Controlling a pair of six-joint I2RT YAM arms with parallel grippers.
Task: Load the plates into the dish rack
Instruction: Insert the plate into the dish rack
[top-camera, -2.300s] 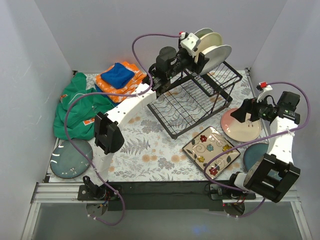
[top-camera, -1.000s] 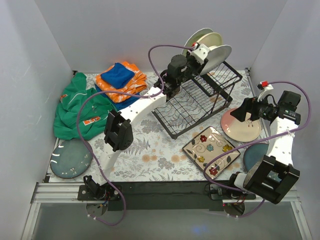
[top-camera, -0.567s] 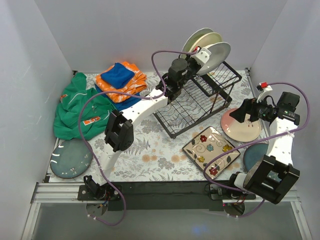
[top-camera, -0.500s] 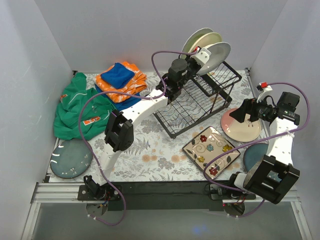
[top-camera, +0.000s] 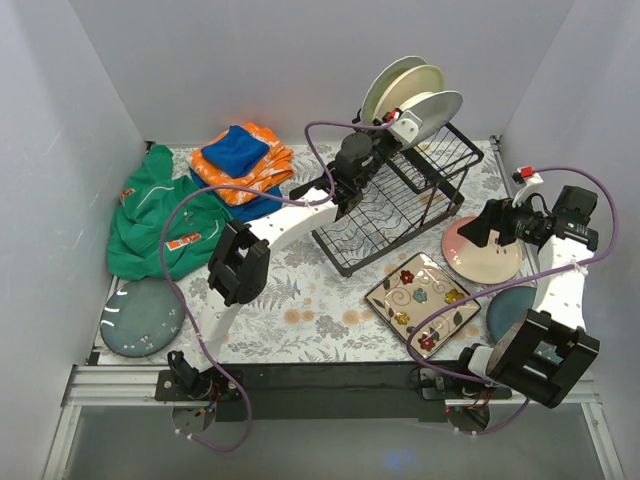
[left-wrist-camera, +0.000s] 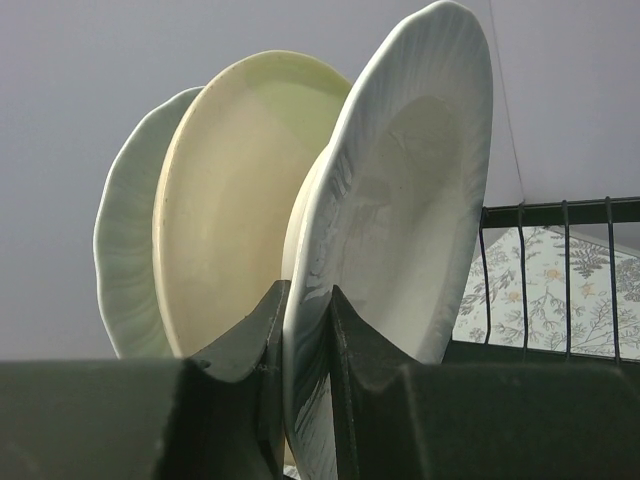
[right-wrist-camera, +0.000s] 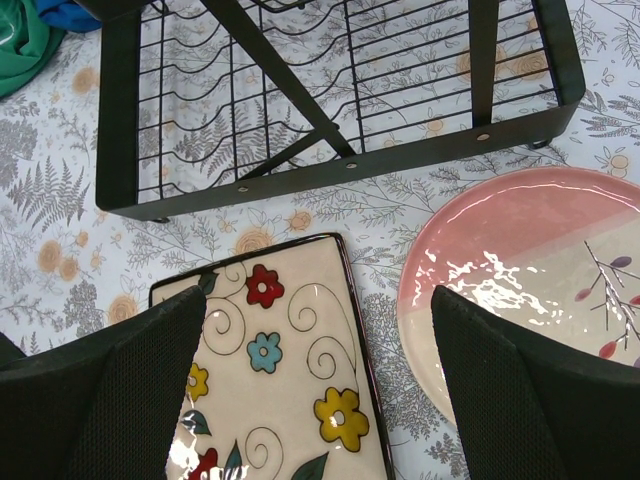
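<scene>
Overhead view: since the earliest frame the left arm has moved slightly right over the dish rack (top-camera: 395, 205), and the left gripper (top-camera: 405, 124) now sits at the lower rim of the front white plate (top-camera: 437, 106); the right arm's position is unchanged. The rack's raised upper section holds four plates on edge: the front white plate, two cream plates (top-camera: 418, 83) behind it, and a pale green plate (top-camera: 383, 88) rearmost. On the table, a pink-and-cream plate (top-camera: 485, 255) lies just right of the rack, with a square flowered plate (top-camera: 420, 300) in front of the rack. A dark teal plate (top-camera: 142, 317) lies at the near left corner and a second dark teal plate (top-camera: 508, 312) at the near right, partly hidden by the right arm. The right gripper (top-camera: 478, 230) hangs over the pink-and-cream plate's left edge. Left wrist view: left fingers (left-wrist-camera: 250, 340) are pinched onto the front white plate's lower rim, with only the rim between them. Right wrist view: right fingers (right-wrist-camera: 110, 400) are spread wide, holding nothing, above the square flowered plate and the pink-and-cream plate
</scene>
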